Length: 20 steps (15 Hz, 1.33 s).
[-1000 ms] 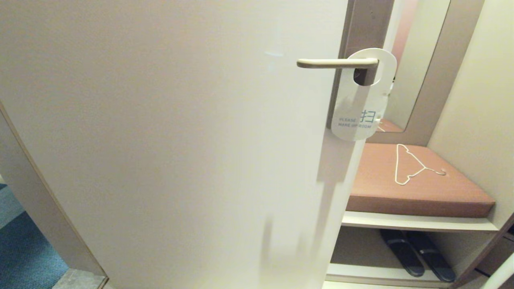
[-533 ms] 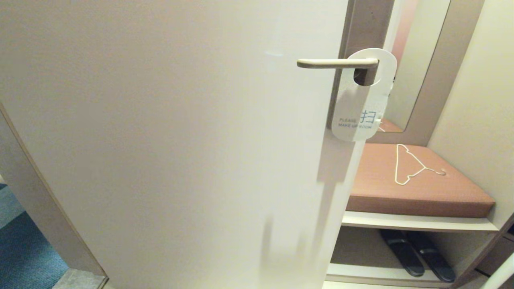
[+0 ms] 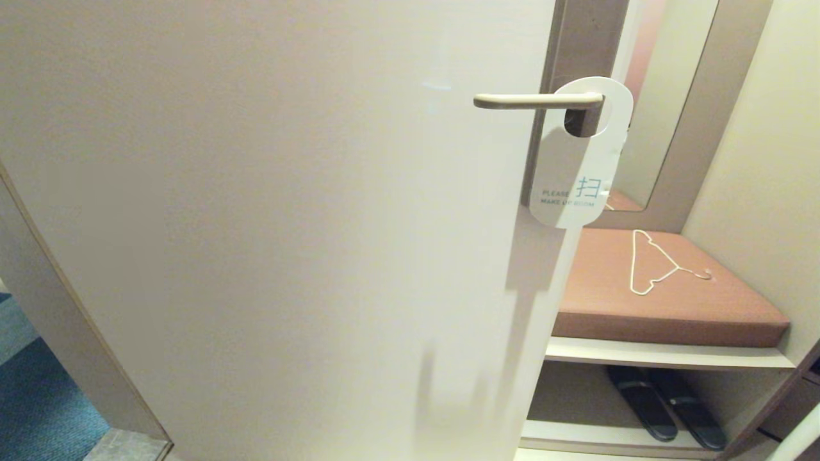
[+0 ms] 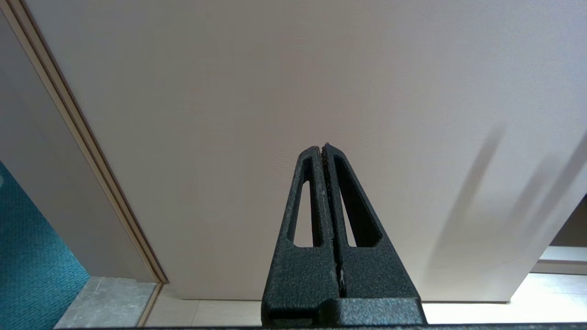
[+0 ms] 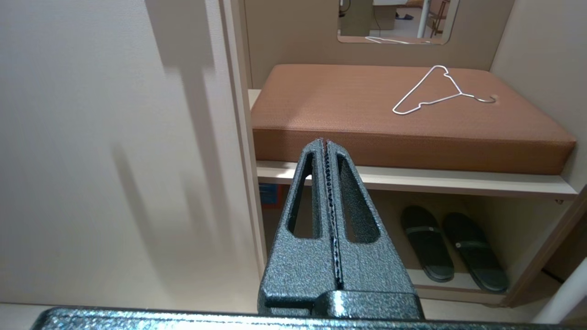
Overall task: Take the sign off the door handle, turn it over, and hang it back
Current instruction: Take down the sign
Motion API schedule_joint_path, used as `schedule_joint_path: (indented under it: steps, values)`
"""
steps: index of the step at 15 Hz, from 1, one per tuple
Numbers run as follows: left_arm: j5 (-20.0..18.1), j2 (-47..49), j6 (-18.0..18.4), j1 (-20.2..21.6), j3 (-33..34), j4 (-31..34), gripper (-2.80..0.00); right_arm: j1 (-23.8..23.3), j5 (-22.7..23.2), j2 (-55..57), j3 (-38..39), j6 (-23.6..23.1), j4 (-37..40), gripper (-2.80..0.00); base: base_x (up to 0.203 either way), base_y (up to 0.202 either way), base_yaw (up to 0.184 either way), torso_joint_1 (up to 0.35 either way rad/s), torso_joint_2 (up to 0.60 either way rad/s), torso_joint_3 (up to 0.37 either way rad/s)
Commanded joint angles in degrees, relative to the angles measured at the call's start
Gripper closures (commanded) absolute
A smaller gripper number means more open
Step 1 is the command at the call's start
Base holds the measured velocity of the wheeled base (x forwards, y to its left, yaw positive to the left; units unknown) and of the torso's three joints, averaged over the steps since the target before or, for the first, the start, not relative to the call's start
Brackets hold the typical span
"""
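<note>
The sign point(image 3: 576, 173) hangs by its hole on the door handle point(image 3: 535, 100), white "MAKE UP ROOM" side facing me, at the right edge of the pale door point(image 3: 288, 224). The handle is a slim cream lever on a brownish-grey plate. Neither gripper shows in the head view. My left gripper point(image 4: 322, 146) is shut and empty, low down in front of the door's lower part. My right gripper point(image 5: 324, 141) is shut and empty, low down by the door's edge, pointing at the bench. The sign and handle are out of both wrist views.
Right of the door is a niche with a brown cushioned bench point(image 3: 666, 301), a thin white wire hanger point(image 3: 653, 262) on it, a mirror point(image 3: 660, 96) behind and dark slippers point(image 3: 666, 406) on the shelf below. Teal carpet point(image 3: 38, 410) lies at the lower left.
The sign's lower end has swung slightly to the right on the handle. Nothing else has visibly moved.
</note>
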Motion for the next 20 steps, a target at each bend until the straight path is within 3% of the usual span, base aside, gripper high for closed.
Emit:
schedule_joint_path:
  steps: [1,15,17,20]
  values:
    - [-0.02,0.07,0.04,0.0,0.0,-0.03,0.0,0.0,0.03,-0.02,0.0,0.01,-0.04,0.0,0.0,0.0,0.0,0.0,0.0,0.0]
    - [-0.02,0.07,0.04,0.0,0.0,-0.03,0.0,0.0,0.46,-0.02,-0.11,-1.48,0.4,0.0,0.0,0.0,0.0,0.0,0.0,0.0]
    - [-0.02,0.07,0.04,0.0,0.0,-0.03,0.0,0.0,1.81,-0.02,-2.56,-2.52,1.61,0.0,0.0,0.0,0.0,0.0,0.0,0.0]
    - [-0.02,0.07,0.04,0.0,0.0,-0.03,0.0,0.0,3.46,0.16,-9.51,-2.62,9.23,0.0,0.0,0.0,0.0,0.0,0.0,0.0]
